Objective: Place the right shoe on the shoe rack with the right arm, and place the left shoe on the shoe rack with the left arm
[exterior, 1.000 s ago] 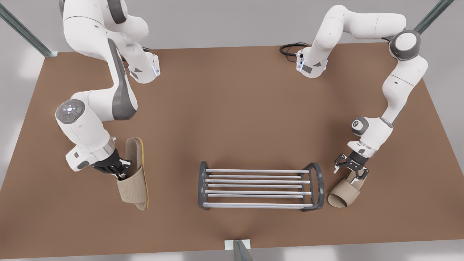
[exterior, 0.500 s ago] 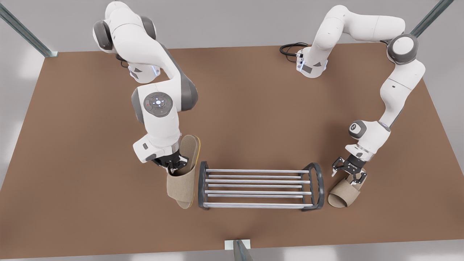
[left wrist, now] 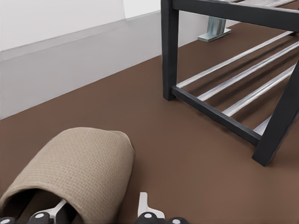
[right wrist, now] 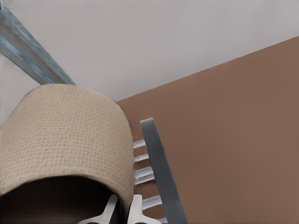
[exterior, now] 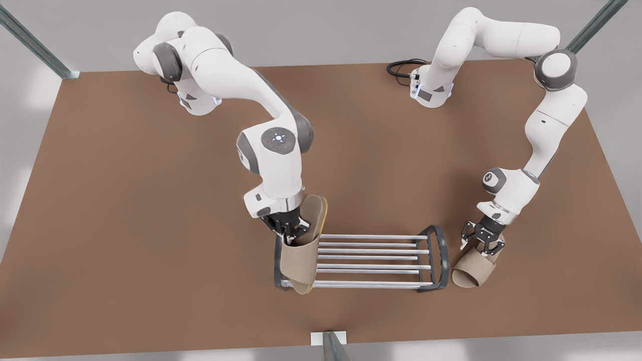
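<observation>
In the front view, the arm on the left carries my right gripper (exterior: 291, 233), shut on the strap edge of the right shoe (exterior: 300, 260). This beige slipper hangs toe-down over the left end of the shoe rack (exterior: 441, 255). In the right wrist view the right shoe (right wrist: 65, 135) looms above the rack's dark end frame (right wrist: 156, 158), and the right gripper (right wrist: 122, 212) pinches the strap. The left shoe (exterior: 474, 268) lies on the table just past the rack's other end. My left gripper (exterior: 482, 240) is open and straddles the strap's side. In the left wrist view one finger (left wrist: 142, 203) is outside the left shoe (left wrist: 79, 163).
The brown table (exterior: 125, 200) stretches wide on both sides of the rack. Both arm bases (exterior: 431, 93) stand at the far edge, with a black cable beside one. A metal post (exterior: 331, 343) rises at the near edge. The rack's end frame (left wrist: 210, 112) stands close to the left shoe.
My right gripper carried its slipper toward the front view's right, from open table to over the rack's end. My left gripper sank a little lower onto the other slipper's strap.
</observation>
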You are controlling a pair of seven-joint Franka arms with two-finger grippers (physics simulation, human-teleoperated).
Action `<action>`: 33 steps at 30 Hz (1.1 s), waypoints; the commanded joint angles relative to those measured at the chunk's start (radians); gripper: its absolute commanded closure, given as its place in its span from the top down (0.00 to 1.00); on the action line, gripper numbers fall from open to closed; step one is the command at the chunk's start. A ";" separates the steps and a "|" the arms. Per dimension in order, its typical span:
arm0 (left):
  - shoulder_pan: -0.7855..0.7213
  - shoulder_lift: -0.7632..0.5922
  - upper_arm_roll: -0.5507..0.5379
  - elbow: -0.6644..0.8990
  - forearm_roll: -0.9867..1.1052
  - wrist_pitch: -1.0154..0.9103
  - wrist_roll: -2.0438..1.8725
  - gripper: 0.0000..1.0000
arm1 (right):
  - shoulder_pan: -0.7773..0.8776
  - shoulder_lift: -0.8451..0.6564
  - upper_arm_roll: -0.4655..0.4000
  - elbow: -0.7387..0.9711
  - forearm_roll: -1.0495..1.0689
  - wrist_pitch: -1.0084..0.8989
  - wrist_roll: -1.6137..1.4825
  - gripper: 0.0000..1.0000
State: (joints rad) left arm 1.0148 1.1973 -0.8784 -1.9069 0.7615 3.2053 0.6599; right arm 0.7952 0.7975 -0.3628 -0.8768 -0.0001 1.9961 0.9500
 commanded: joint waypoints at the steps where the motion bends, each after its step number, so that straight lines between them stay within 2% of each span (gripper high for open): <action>1: -0.001 -0.001 -0.001 0.000 -0.001 -0.002 -0.016 0.71 | 0.001 0.011 0.002 0.001 -0.004 0.196 0.283 0.21; 3: -0.005 -0.001 0.001 0.000 -0.001 -0.002 -0.022 0.69 | 0.016 0.043 0.007 0.001 -0.004 0.266 0.283 0.21; 5: -0.005 -0.001 0.001 0.002 -0.001 -0.002 -0.023 0.51 | 0.033 0.078 0.005 0.001 -0.004 0.320 0.285 0.21; 8: -0.002 -0.002 0.001 0.005 0.001 -0.002 -0.025 0.32 | 0.050 0.112 0.007 -0.001 -0.004 0.351 0.285 0.21; 12: -0.001 -0.008 0.001 0.008 0.001 -0.005 -0.026 0.26 | 0.045 0.147 0.001 -0.014 -0.043 0.441 0.271 0.21; 19: 0.010 -0.038 -0.008 0.008 0.001 -0.053 -0.033 0.26 | 0.052 0.163 0.007 -0.048 -0.064 0.471 0.274 0.21; 25: 0.060 -0.084 -0.165 0.071 0.001 -0.324 -0.095 0.26 | 0.061 0.220 0.005 -0.074 -0.074 0.543 0.282 0.21; 26: 0.059 -0.130 -0.183 0.085 0.001 -0.369 -0.128 0.26 | 0.061 0.220 0.007 -0.074 -0.074 0.541 0.283 0.33; 27: 0.059 -0.139 -0.198 0.088 0.001 -0.387 -0.151 0.26 | 0.062 0.218 0.007 -0.074 -0.072 0.541 0.285 0.52; 31: 0.045 -0.231 -0.255 0.105 0.004 -0.481 -0.286 0.26 | 0.065 0.217 0.007 -0.076 -0.072 0.535 0.280 1.00; 33: 0.030 -0.234 -0.275 0.120 0.013 -0.510 -0.332 0.26 | 0.067 0.210 0.007 -0.076 -0.069 0.529 0.282 1.00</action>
State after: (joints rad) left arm 1.0483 0.9640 -1.1452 -1.7898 0.7685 2.8165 0.5498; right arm 0.8625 1.0099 -0.3554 -0.9531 -0.0705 2.5192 1.1789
